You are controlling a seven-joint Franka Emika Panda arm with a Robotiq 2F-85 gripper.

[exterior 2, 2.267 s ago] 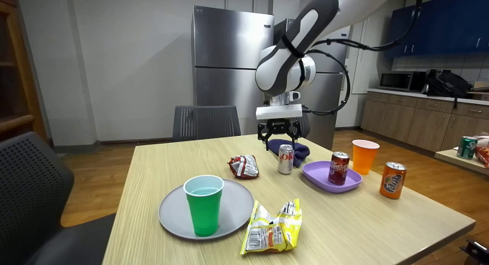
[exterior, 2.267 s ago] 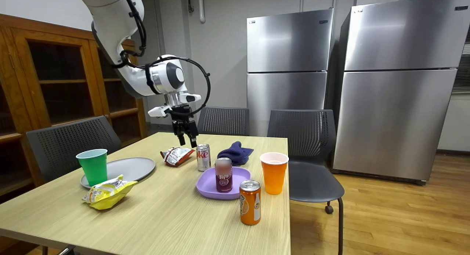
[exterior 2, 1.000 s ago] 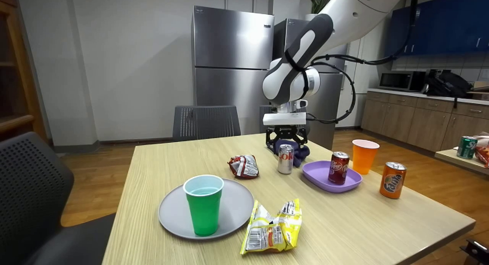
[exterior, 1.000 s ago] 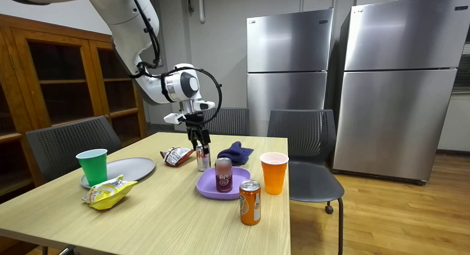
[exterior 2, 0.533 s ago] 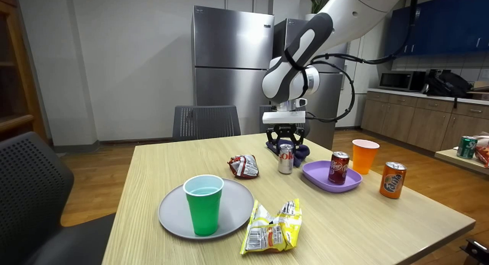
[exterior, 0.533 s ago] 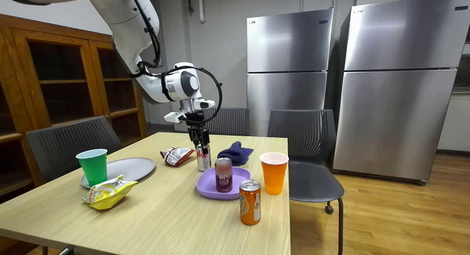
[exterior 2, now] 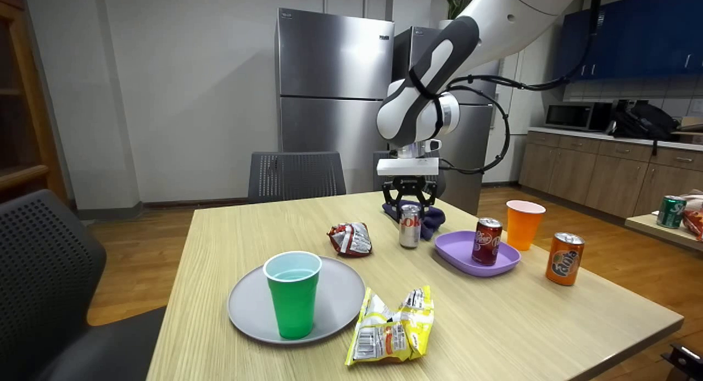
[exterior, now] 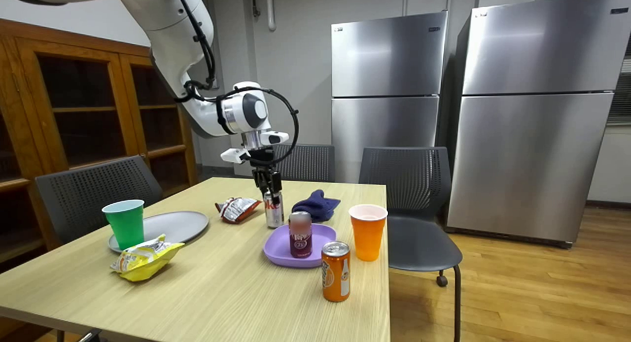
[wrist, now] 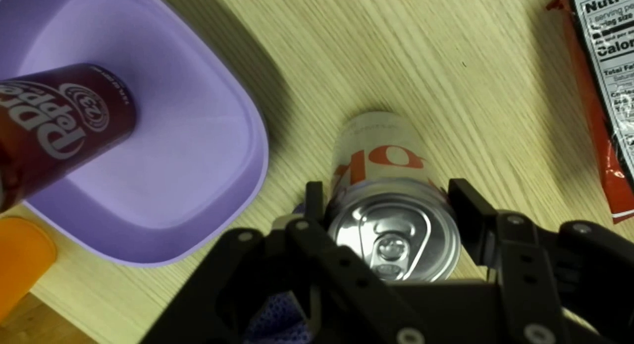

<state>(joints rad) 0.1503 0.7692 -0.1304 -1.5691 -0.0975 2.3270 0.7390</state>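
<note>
My gripper is shut on a silver Diet Coke can, one finger on either side of its upper part. The can is upright with its lid facing the wrist camera. In both exterior views the can hangs under the arm, its base at or barely above the table. A purple dish holding a dark red Dr Pepper can lies beside it. On the opposite side is a red and silver snack bag. Close behind the gripper is a dark blue cloth, partly hidden in the wrist view.
An orange cup and an orange Fanta can stand past the dish by the table edge. A green cup rests on a grey plate, near a yellow snack bag. Chairs surround the table.
The gripper came down over the Coke can and its fingers closed in on it. In the last half second the can and gripper have risen very slightly. Other objects stayed put.
</note>
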